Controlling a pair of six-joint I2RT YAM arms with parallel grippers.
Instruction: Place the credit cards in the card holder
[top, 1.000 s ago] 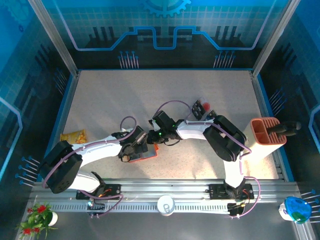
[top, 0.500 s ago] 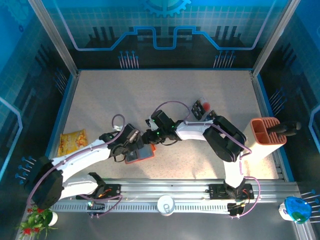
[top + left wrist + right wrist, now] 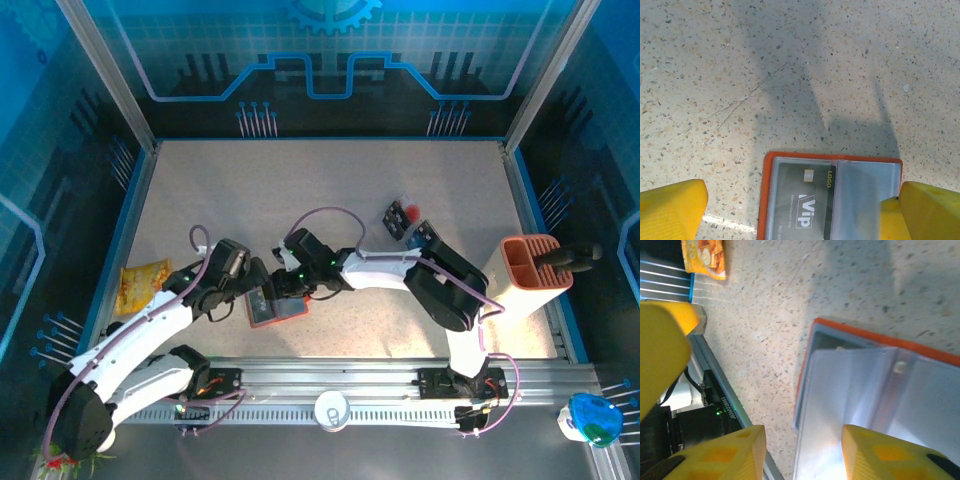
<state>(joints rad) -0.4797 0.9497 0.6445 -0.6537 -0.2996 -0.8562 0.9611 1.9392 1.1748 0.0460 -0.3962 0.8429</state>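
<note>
The card holder [image 3: 276, 310] lies open near the table's front, orange-edged with clear inner sleeves [image 3: 860, 390]. In the left wrist view a dark VIP credit card [image 3: 805, 200] sits in a pocket of the card holder [image 3: 769, 195]. My left gripper [image 3: 256, 292] is open wide at the holder's left edge, with nothing between the yellow fingers [image 3: 671, 210]. My right gripper [image 3: 284, 294] hovers over the holder's upper edge, jaws apart, straddling the sleeve's rim [image 3: 805, 440]. More credit cards [image 3: 403, 214] lie at the back right, another [image 3: 425, 234] beside them.
A terracotta slotted bin [image 3: 532, 272] with a black handle [image 3: 572, 258] stands at the right edge. A yellow snack packet [image 3: 143, 281] lies at the left. The metal rail [image 3: 400, 385] runs along the front, with a white cup [image 3: 332, 408] on it.
My left arm has drawn back to the left, off the holder. The right gripper has followed leftward and spread its jaws. The holder has slid slightly left.
</note>
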